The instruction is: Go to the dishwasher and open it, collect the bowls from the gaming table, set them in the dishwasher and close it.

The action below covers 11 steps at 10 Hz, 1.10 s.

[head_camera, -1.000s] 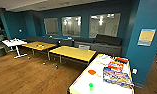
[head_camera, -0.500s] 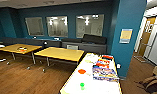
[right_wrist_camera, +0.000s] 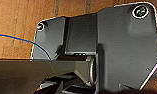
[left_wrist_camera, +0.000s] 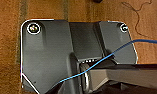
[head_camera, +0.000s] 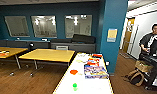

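1. I cannot tell how either gripper stands; both wrist views look down at wood floor (left_wrist_camera: 9,50).
2. The red bowl (head_camera: 73,72) and green bowl (head_camera: 75,86) sit apart on the white table (head_camera: 99,86), near board-game boxes (head_camera: 95,71).
3. Risk: light bowls could slide off that yellow edge if nudged.

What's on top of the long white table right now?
On the gaming table sit the red-orange bowl and, nearer the camera, the green bowl, beside colourful boxes. What lies behind the boxes is covered.
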{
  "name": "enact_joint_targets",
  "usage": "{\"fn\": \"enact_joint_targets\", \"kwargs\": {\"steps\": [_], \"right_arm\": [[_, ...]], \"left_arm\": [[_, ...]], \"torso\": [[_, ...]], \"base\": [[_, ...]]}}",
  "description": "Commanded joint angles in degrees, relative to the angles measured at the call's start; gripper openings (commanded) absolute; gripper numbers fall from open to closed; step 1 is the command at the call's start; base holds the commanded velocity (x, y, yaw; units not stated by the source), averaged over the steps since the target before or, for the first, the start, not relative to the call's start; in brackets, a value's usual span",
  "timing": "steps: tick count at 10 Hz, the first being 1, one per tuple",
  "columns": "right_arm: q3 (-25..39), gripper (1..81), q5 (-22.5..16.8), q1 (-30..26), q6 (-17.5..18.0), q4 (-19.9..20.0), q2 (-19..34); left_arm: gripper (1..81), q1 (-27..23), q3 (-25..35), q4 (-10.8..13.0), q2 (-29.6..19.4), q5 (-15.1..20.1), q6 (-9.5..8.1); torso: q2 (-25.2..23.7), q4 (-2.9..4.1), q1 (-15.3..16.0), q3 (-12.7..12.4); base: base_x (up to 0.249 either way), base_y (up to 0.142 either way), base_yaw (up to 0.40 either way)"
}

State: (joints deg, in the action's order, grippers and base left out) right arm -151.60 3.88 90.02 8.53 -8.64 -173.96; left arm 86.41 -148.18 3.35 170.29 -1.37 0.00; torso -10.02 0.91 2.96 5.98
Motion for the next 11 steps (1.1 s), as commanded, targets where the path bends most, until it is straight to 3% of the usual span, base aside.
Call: {"fn": "enact_joint_targets", "kwargs": {"steps": [1,11], "right_arm": [[0.44,81.1,-2.56,-2.95,-0.27,-0.50,-0.10],[0.44,81.1,-2.65,-3.04,-0.27,-0.50,-0.27]], "left_arm": [[81.1,-2.69,0.43,0.16,-0.12,3.12,0.26],[81.1,-2.69,0.43,-0.36,-0.03,3.04,0.18]], "torso": [[0.00,0.00,0.00,0.00],[0.00,0.00,0.00,0.00]], "base": [[0.000,0.000,0.000],[0.000,0.010,0.000]]}}
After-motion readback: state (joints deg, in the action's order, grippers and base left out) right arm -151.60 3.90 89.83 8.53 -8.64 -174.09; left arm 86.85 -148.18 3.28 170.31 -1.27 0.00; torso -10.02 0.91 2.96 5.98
